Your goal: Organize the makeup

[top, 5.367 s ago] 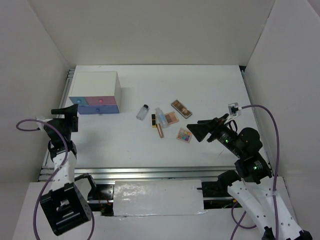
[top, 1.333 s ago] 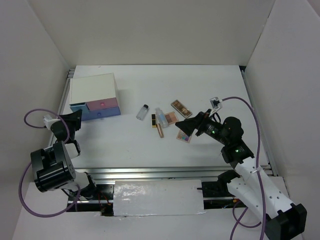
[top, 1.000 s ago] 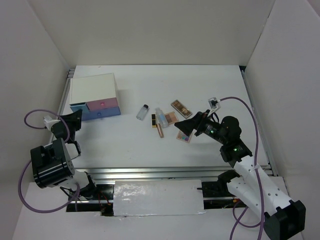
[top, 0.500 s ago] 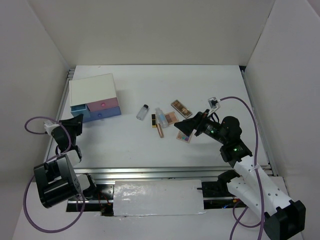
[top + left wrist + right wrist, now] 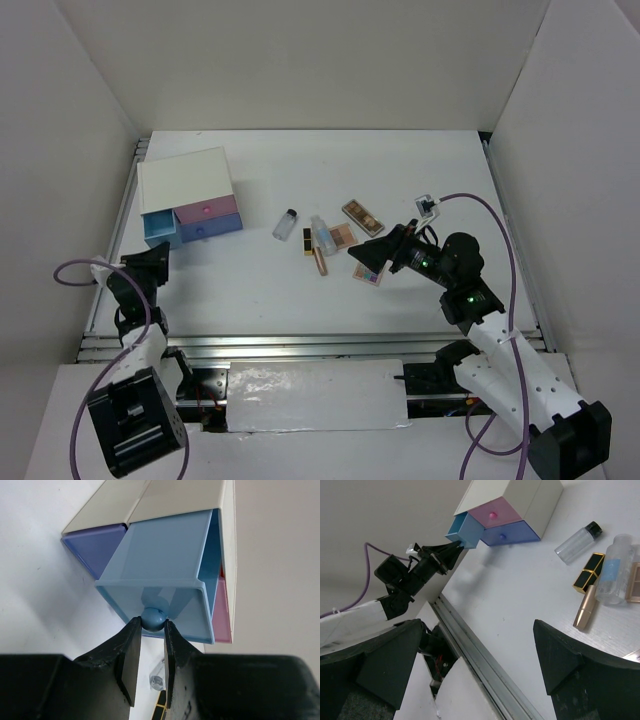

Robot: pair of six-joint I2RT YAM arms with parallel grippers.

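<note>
On the desk (image 5: 440, 170), entered largest to smallest.

1. White box (image 5: 185, 180), far left corner, turned at an angle. Three drawer fronts, pink and blue. Storage, not makeup.
2. Light-blue drawer (image 5: 158, 229), upper left of the box, drawn partly out. Its tray looks empty, likely opened to take the first items.
3. Left fingers (image 5: 134, 640), nearly closed, pinching the drawer's round blue knob (image 5: 152, 618) from both sides. This grip is what holds the drawer out.
4. Right fingers (image 5: 555, 650), spread wide, nothing between them. They hang high above the desk, not yet lined up to pick the multicoloured palette.
5. Multicoloured palette (image 5: 366, 273), flat, small bright squares, nearest the arms and partly covered by the right fingers.
6. Brown palette (image 5: 362, 216), flat, dark shades in a row, farthest back of the cluster.
7. Pinkish-tan palette (image 5: 344, 236), flat, between the other two, touching or just beside the tube.
8. Clear tube (image 5: 322, 235), lying down, pale blue label.
9. Clear bottle (image 5: 286, 224), dark cap, on its side, left of the cluster.
10. Brown-gold stick (image 5: 320, 261), slim, lying beside a black-and-gold case (image 5: 590, 571).

All makeup lies loose mid-desk, well apart from the box; none is stowed yet.
</note>
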